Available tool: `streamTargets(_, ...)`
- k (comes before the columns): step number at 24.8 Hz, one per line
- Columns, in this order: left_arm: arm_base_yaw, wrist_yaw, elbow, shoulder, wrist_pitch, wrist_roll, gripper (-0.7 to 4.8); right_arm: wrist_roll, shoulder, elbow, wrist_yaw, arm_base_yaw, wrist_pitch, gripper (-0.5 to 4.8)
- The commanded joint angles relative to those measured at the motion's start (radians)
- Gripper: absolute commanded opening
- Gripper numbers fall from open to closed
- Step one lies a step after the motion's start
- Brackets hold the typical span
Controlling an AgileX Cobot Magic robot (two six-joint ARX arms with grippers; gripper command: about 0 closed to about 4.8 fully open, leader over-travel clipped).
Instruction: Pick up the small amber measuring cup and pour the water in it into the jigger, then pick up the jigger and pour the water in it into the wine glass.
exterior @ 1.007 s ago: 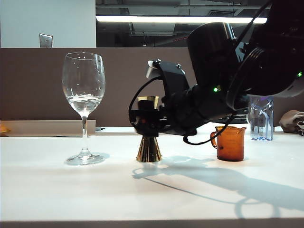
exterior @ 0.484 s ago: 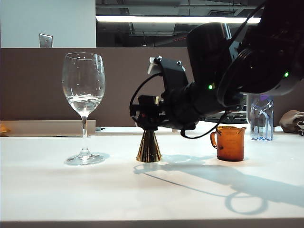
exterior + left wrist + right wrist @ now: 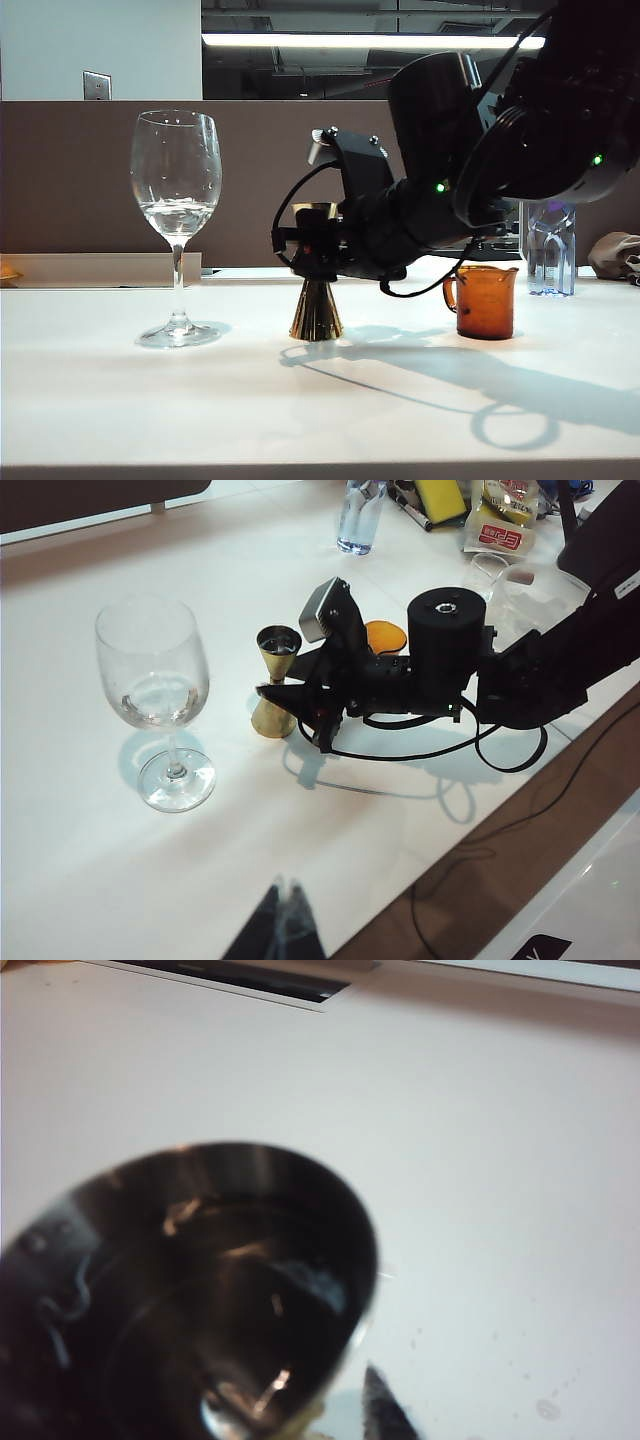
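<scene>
White table (image 3: 150, 400), smooth top, brightly lit. Brown partition panel (image 3: 60, 180) behind it; pale wall (image 3: 100, 40) above, bearing a metal switch plate (image 3: 97, 85). Long ceiling strip light (image 3: 330, 41), lit, among dark overhead beams. Brown floor (image 3: 520, 880) beside the table edge.

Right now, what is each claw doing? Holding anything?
Right claw: around the gold jigger at its waist on the table; a firm grip cannot be told.
Left claw: only its tips show, apparently together, holding nothing.
</scene>
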Motion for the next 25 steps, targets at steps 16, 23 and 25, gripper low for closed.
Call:
streamTargets(16, 0.0, 0.0, 0.002, 0.0, 0.013, 0.004, -0.02, -0.001, -0.004, 0.008, -0.001, 0.003, 0.01, 0.5)
streamTargets(23, 0.0, 0.0, 0.002, 0.0, 0.013, 0.004, -0.02, -0.002, -0.012, 0.009, 0.004, 0.016, 0.008, -0.05)
streamTargets(25, 0.0, 0.0, 0.002, 0.0, 0.013, 0.004, -0.02, -0.01, -0.026, 0.014, 0.021, 0.024, -0.012, -0.05)
